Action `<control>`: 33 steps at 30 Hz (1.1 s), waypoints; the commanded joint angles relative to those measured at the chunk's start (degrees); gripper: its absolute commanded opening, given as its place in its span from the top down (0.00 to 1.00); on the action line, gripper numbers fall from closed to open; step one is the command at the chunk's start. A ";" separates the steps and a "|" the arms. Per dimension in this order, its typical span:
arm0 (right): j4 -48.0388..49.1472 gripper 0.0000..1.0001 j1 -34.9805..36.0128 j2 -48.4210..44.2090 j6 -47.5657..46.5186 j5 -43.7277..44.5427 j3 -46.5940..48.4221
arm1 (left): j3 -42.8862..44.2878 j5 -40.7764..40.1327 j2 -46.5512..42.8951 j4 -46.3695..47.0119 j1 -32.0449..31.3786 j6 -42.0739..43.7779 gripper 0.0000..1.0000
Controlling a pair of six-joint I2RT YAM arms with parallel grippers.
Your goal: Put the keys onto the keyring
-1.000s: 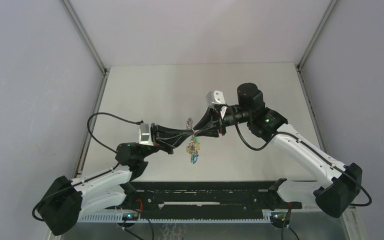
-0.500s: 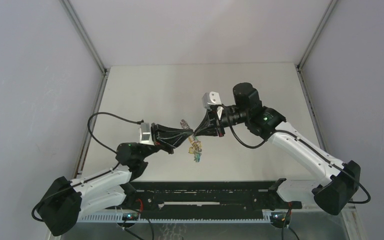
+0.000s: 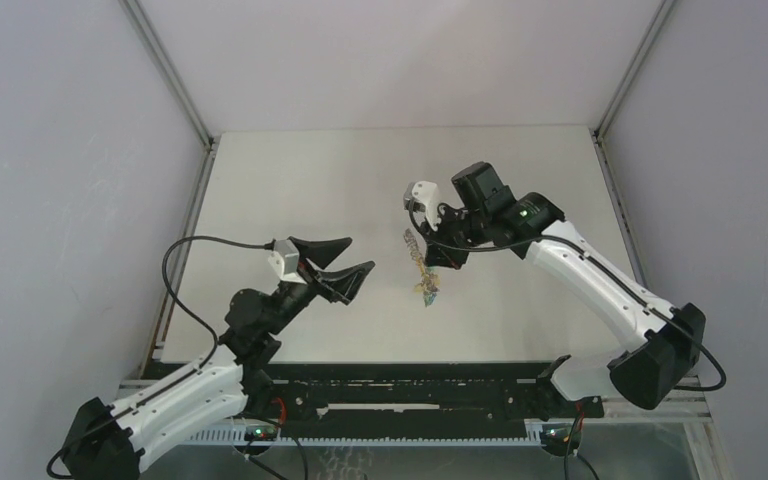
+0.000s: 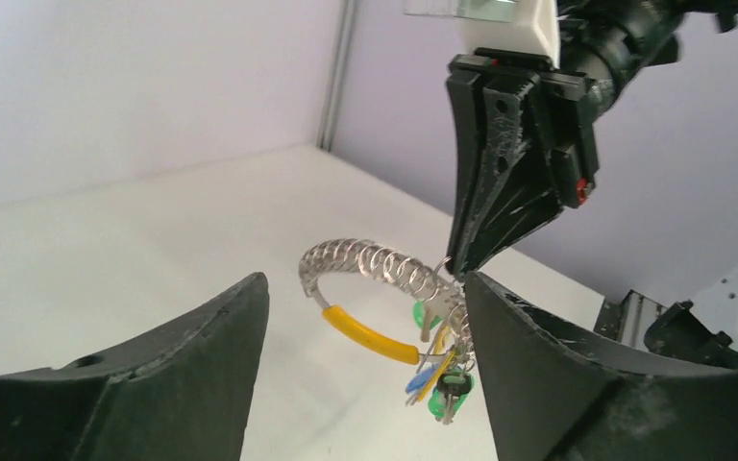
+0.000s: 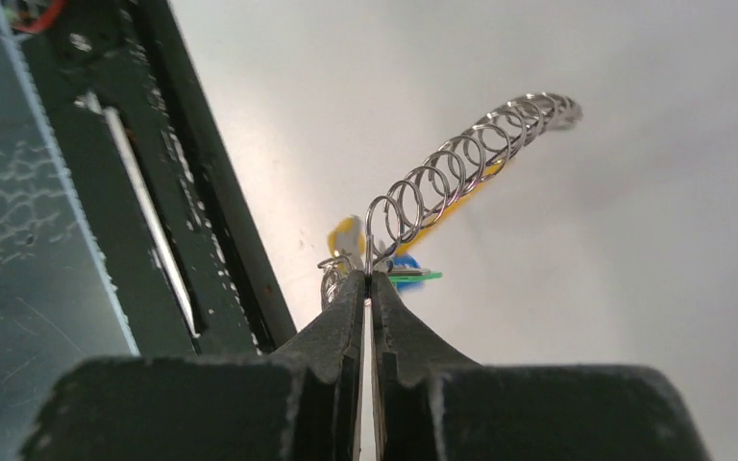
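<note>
White table [image 3: 290, 170], grey walls. Keyring [image 4: 370, 257]: hanging above surface, pinched at one coil end by right gripper [image 5: 370, 280], tips pressed together. Keys [image 4: 447, 389]: green and blue, dangling beneath pinch, seemingly threaded. Left gripper [image 3: 360, 253]: spread, empty, well apart. Handling: pinch firm, lower gently, no swinging

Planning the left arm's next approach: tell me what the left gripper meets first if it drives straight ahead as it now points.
Most likely the keyring, hanging with the keys from the shut right gripper, dead ahead of the open left gripper. How far off is unclear.
</note>
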 commanded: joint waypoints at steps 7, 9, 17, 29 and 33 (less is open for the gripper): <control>-7.37 1.00 -2.27 7.16 6.04 18.88 3.21 | -0.13 -17.87 -7.69 -25.78 0.14 -3.88 0.00; -8.03 1.00 -2.27 8.85 6.50 20.91 3.34 | 0.13 -19.46 -8.54 -28.70 0.14 -4.90 0.00; -3.67 1.00 -2.58 16.96 7.33 22.00 3.64 | 1.99 -26.82 -11.33 -38.69 0.14 -8.11 0.00; 4.69 0.91 -2.88 34.22 10.28 19.50 11.63 | 1.38 -33.72 -13.17 -44.33 0.14 -12.12 0.00; 6.97 0.80 -3.14 35.99 11.36 19.40 12.78 | 1.53 -34.48 -12.71 -44.96 0.14 -12.10 0.00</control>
